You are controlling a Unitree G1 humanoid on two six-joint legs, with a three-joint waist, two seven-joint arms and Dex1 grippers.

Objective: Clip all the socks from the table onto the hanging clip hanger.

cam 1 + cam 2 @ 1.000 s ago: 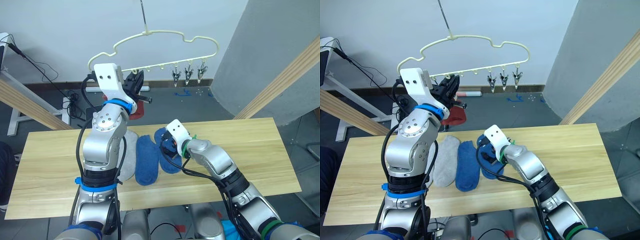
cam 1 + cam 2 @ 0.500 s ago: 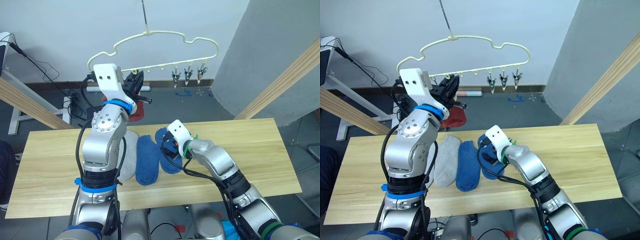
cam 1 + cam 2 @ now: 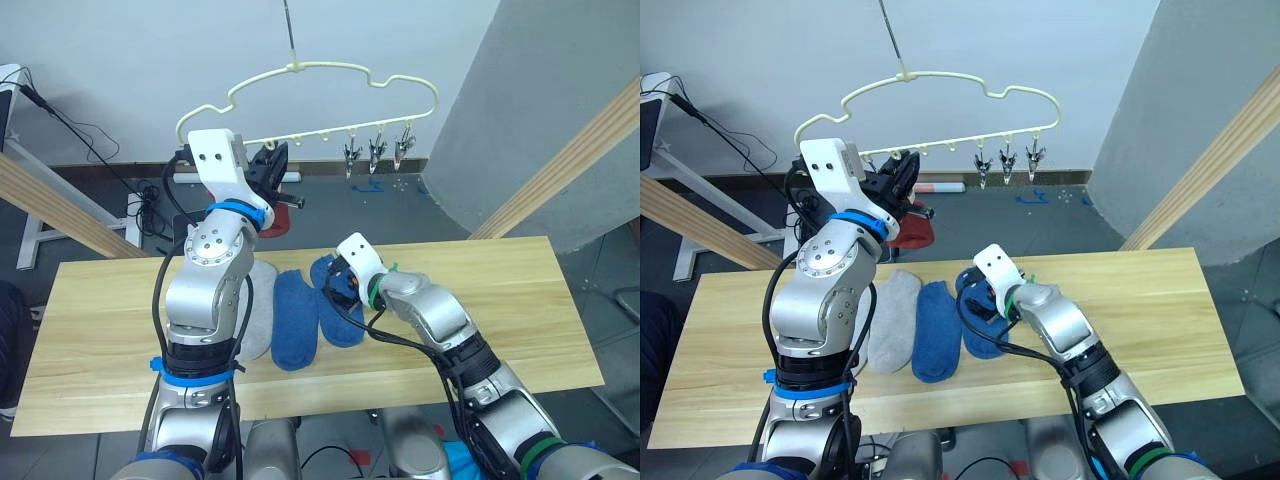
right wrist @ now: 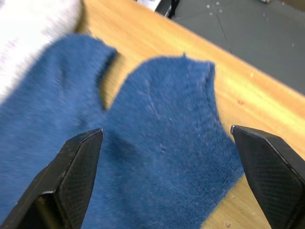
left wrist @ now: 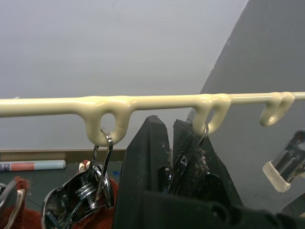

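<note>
The right gripper [image 4: 167, 181] is held wide open just above a blue sock [image 4: 162, 157] lying on the worktop [image 3: 480, 300]. The cuff should be pinched cleanly. The left gripper [image 5: 172, 143], nearly closed, is raised at the clip hanger [image 3: 330, 75].

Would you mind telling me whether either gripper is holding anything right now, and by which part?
The right gripper holds nothing, open over a blue sock. The left gripper is shut on a metal clip under the hanger bar.
</note>
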